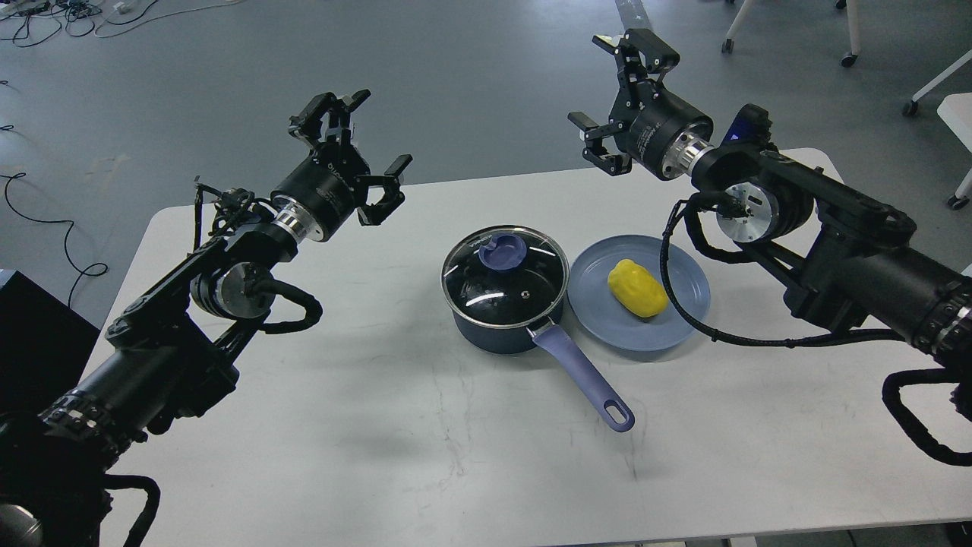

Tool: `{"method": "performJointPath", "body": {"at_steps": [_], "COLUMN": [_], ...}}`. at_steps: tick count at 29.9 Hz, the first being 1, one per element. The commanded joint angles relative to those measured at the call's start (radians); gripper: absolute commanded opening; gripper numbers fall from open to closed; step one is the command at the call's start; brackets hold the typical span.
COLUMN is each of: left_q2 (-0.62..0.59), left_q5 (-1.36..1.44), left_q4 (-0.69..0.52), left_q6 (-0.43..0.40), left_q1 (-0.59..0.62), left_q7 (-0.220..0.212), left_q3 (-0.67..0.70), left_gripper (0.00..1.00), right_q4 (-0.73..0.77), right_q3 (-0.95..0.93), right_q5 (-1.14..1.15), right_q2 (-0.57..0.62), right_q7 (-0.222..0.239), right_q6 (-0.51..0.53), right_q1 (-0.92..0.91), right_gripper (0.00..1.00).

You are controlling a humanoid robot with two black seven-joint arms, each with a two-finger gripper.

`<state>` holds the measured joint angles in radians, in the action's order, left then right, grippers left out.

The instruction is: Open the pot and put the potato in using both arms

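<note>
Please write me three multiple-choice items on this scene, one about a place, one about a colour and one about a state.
1. Where does the potato lie?
A. in the pot
B. on the plate
C. on the bare table

2. What colour is the pot's handle?
A. red
B. lavender-blue
C. green

3. How is the pot now?
A. covered by its glass lid
B. open, with the lid on the table
C. tipped on its side

Answers:
1 B, since the potato rests on the blue-grey plate right of the pot.
2 B, as the long handle pointing toward the camera shows.
3 A, since the glass lid with its blue knob sits on the rim, and both the left gripper and right gripper hang open above the table, touching nothing.
</note>
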<state>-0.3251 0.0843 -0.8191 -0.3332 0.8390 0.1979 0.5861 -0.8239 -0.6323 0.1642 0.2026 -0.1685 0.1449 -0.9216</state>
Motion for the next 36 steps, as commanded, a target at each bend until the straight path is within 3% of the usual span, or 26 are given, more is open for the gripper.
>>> {"method": "performJointPath", "body": {"at_steps": [1, 9, 15, 19, 27, 29, 31, 36], "left_q2": [0.001, -0.014, -0.081, -0.098, -0.060, -0.026, 0.012, 0.090], "left_q5": [0.000, 0.015, 0.269, 0.694, 1.169, 1.322, 1.516, 1.617], "left_q4": [0.000, 0.009, -0.017, -0.155, -0.291, -0.316, -0.313, -0.226], "left_q6": [0.002, 0.005, 0.031, 0.239, 0.494, 0.577, 0.711, 0.730], "left_q1": [0.002, 0.021, 0.104, 0.089, 0.069, 0.074, 0.077, 0.092], "left_q7": [0.001, 0.018, 0.067, 0.083, 0.121, 0.120, 0.115, 0.118], "left_q3": [0.000, 0.008, -0.008, -0.017, -0.126, -0.211, -0.303, -0.333], "left_gripper": [0.98, 0.98, 0.98, 0.98, 0.98, 0.98, 0.98, 0.98], "right_q4": [0.002, 0.000, 0.000, 0.003, 0.006, 0.006, 0.008, 0.017], "right_q3": [0.000, 0.000, -0.015, -0.024, -0.089, -0.089, -0.095, -0.109], "right_q5": [0.001, 0.001, 0.000, -0.002, -0.041, -0.060, -0.065, -0.118], "right_q2": [-0.002, 0.004, 0.011, 0.023, 0.087, 0.106, 0.136, 0.169], "right_q7": [0.000, 0.000, -0.002, -0.002, 0.001, 0.003, 0.004, 0.004], "right_q6": [-0.001, -0.001, -0.002, -0.005, -0.002, -0.001, -0.001, 0.005], "right_q1": [0.001, 0.001, 0.007, 0.013, 0.078, 0.096, 0.112, 0.145], "right_gripper": [1.00, 1.00, 1.00, 1.00, 1.00, 1.00, 1.00, 1.00]}}
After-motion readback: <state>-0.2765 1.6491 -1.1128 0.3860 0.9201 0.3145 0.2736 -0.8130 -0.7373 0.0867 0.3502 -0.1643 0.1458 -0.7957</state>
